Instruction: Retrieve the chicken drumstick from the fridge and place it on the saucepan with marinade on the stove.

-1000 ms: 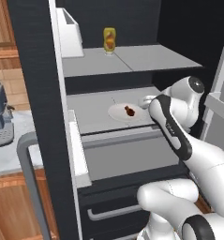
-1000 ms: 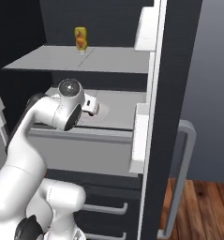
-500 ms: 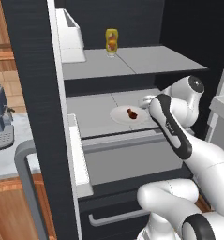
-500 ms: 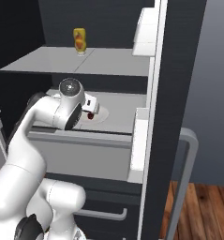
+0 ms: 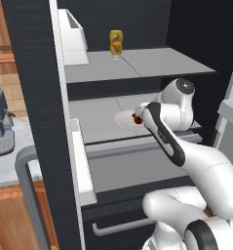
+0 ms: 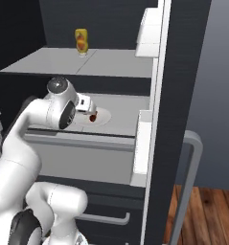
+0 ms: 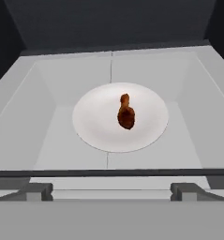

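Observation:
The chicken drumstick, a small reddish-brown lump, lies on a round white plate on the middle shelf of the open fridge. My gripper is open and points at the plate from the shelf's front edge. Its fingertips stand wide apart, short of the meat. From the left base, most of the drumstick shows just left of my forearm, which covers the right part of the plate. From the right base, the drumstick sits just past my hand. The saucepan, marinade and stove are out of view.
A yellow-orange squeeze bottle stands on the upper shelf. The fridge door with white bins hangs open beside the shelves. Grey drawers sit below. A counter with an appliance lies to the left.
My hand has moved left, in front of the plate, so the forearm now covers part of it. The jaws have stayed open.

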Available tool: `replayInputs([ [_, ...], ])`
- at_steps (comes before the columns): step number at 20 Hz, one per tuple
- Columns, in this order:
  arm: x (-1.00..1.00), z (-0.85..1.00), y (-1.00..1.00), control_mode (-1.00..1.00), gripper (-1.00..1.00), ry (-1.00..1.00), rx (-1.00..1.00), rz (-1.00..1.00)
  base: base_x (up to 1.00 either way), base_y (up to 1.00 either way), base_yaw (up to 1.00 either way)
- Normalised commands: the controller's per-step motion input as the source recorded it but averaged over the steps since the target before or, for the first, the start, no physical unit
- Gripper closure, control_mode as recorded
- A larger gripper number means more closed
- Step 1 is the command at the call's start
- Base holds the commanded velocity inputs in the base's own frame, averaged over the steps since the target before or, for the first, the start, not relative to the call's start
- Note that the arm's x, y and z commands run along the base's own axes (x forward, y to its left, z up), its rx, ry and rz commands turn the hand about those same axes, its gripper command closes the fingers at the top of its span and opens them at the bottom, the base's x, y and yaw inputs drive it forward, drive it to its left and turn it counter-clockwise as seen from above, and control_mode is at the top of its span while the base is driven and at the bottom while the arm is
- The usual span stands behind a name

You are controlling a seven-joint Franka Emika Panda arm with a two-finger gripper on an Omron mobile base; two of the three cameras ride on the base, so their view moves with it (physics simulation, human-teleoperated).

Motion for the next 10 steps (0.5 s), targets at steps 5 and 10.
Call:
replayInputs([
  [5, 0.06, -0.04, 0.13, -1.0, -1.0, 0.12, -0.14, -0.02, 0.0, 0.0, 0.0],
  [10, 0.02, 0.0, -0.01, -1.0, -1.0, 0.01, 0.0, 0.0, 0.0, 0.0, 0.0],
])
